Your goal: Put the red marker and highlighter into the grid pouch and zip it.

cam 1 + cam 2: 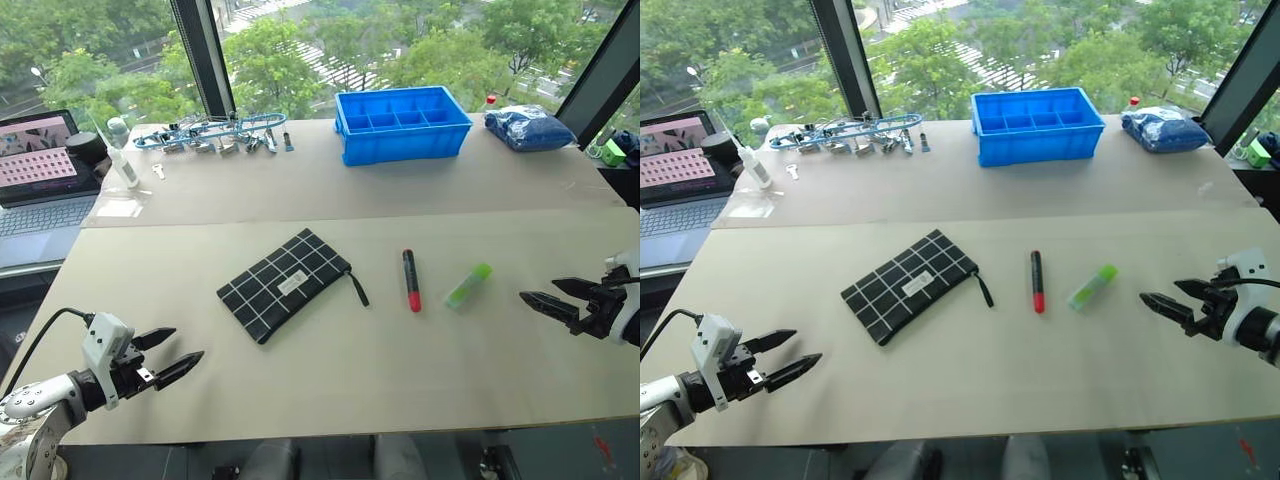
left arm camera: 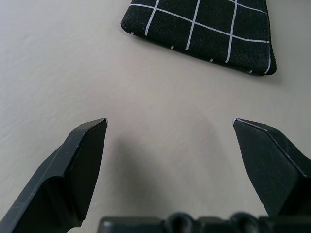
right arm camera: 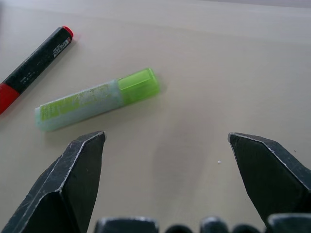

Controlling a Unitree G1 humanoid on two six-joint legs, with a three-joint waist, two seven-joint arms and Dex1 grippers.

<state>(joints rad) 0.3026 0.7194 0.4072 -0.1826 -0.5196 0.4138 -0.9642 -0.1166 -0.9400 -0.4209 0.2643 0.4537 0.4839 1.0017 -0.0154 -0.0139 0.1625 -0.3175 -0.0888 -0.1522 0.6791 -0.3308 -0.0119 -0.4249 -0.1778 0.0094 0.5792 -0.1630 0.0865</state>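
1 grid pouch [image 1: 284, 283], 1 red marker [image 1: 411, 280], 1 highlighter [image 1: 468, 286], 1 blue bin [image 1: 401, 124], 1 laptop [image 1: 40, 185].

Bare table [image 1: 330, 370] between each claw and grid pouch [image 1: 283, 283], red marker [image 1: 410, 280], highlighter [image 1: 468, 286]; no obstacles

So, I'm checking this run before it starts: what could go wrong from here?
The highlighter and red marker are round and lie loose on the table; a nudge from the open right gripper could roll them. The grid pouch lies flat, apparently zipped, so it could slide when the open left gripper works its strap.
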